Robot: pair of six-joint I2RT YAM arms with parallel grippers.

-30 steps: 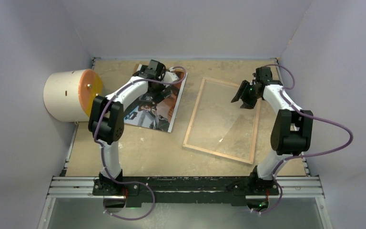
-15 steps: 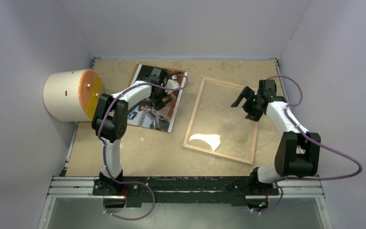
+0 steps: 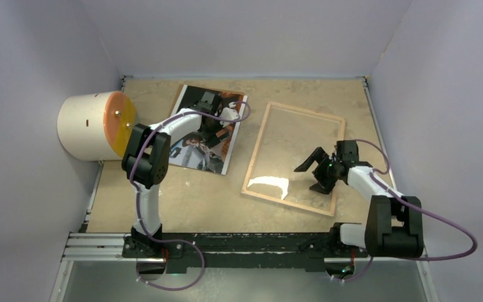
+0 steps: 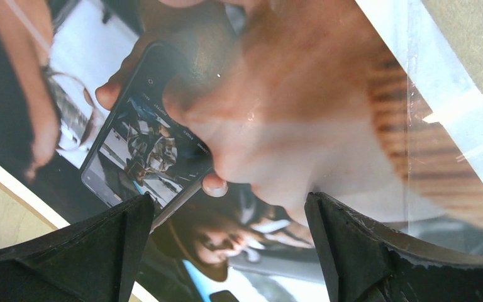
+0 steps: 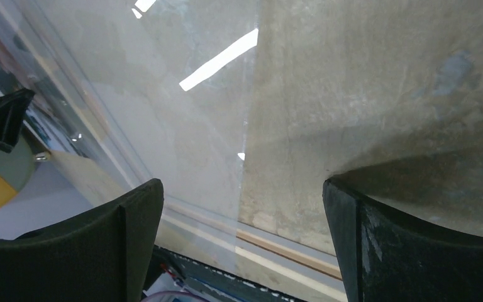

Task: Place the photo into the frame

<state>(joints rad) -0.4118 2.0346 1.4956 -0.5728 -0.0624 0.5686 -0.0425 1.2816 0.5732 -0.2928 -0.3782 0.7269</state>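
Note:
The photo (image 3: 196, 150) lies face up on the table at the back left, a glossy print of people with a phone. My left gripper (image 3: 219, 128) hangs open just above it; in the left wrist view the photo (image 4: 239, 126) fills the picture between the black fingers (image 4: 75, 251). The frame (image 3: 256, 154), light wood rim up with a clear glass pane, lies flat to the right of the photo. My right gripper (image 3: 311, 176) stands open above its near right part. In the right wrist view the gripper (image 5: 242, 245) holds nothing, and the frame's near rim (image 5: 302, 246) runs below it.
A cream cylinder with an orange face (image 3: 94, 126) lies on its side at the left wall. Lilac walls close in three sides of the table (image 3: 182, 195). The metal rail (image 3: 245, 242) with both arm bases runs along the near edge.
My right gripper opened wide and swung from the frame's far right side to its near right part. My left gripper shifted slightly over the photo. A white glare now shows on the glass.

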